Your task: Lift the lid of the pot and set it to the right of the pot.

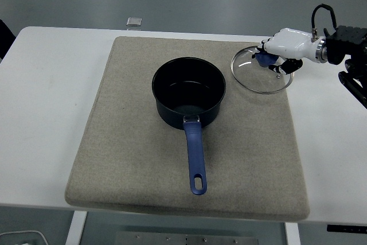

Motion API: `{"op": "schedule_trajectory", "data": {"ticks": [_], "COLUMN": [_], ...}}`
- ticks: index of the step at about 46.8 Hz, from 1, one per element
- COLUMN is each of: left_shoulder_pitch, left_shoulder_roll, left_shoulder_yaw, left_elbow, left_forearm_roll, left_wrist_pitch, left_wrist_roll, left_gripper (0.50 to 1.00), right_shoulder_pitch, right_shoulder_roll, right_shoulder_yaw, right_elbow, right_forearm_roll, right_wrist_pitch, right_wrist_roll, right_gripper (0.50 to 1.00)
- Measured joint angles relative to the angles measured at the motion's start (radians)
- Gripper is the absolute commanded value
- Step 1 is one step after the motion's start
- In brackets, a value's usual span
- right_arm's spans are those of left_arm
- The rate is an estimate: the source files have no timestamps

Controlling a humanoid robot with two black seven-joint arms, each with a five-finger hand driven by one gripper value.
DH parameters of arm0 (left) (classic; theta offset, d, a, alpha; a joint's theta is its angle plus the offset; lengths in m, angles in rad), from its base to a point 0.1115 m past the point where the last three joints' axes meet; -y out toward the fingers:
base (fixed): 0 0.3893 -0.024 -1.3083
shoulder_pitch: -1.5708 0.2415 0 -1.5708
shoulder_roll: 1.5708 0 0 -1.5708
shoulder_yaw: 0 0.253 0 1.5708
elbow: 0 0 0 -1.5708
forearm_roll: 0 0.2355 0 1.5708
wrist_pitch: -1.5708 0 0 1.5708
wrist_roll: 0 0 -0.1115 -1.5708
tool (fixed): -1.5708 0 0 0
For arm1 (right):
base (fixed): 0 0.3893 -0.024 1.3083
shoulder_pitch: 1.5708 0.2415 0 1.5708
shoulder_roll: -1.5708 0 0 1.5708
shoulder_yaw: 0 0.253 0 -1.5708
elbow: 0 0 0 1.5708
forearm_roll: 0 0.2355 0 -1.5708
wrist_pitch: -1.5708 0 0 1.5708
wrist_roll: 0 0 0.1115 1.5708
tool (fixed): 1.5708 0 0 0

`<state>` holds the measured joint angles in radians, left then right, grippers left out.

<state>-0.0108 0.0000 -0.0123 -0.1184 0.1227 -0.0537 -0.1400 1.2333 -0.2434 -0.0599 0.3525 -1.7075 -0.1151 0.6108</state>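
A dark blue pot (188, 92) with a blue handle (195, 159) pointing toward the near edge stands uncovered in the middle of a grey mat (132, 142). A glass lid (261, 68) with a metal rim and a blue knob (264, 58) is to the right of the pot, low over the mat's far right corner. My right hand (273, 57), white with black fingers, is shut on the lid's knob. Whether the lid touches the mat I cannot tell. The left arm is out of view.
The mat lies on a white table (46, 96). A small grey square object (134, 22) sits near the table's far edge. A dark shape (4, 34) shows at the left edge.
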Motion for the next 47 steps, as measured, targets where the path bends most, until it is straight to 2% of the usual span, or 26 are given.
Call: {"op": "schedule_trajectory", "data": {"ticks": [43, 44, 46, 47], "left_shoulder_pitch": [0.0, 0.0, 0.0, 0.0], "left_shoulder_roll": [0.0, 0.0, 0.0, 0.0], "left_shoulder_yaw": [0.0, 0.0, 0.0, 0.0], "left_elbow": [-0.001, -0.001, -0.001, -0.001], "left_forearm_roll": [0.0, 0.0, 0.0, 0.0], "left_wrist_pitch": [0.0, 0.0, 0.0, 0.0], "left_wrist_roll": [-0.001, -0.001, -0.001, -0.001], "left_gripper": [1.0, 1.0, 1.0, 1.0], "right_shoulder_pitch": [-0.037, -0.037, -0.037, -0.037], "right_shoulder_roll": [0.0, 0.0, 0.001, 0.001], "right_shoulder_yaw": [0.003, 0.003, 0.003, 0.003], "right_elbow": [0.001, 0.001, 0.003, 0.004], "right_forearm_roll": [0.009, 0.01, 0.01, 0.01], "right_wrist_pitch": [-0.018, -0.018, -0.018, -0.019], "right_wrist_roll": [0.0, 0.0, 0.0, 0.0], "right_gripper": [0.5, 0.513, 0.677, 0.707]}}
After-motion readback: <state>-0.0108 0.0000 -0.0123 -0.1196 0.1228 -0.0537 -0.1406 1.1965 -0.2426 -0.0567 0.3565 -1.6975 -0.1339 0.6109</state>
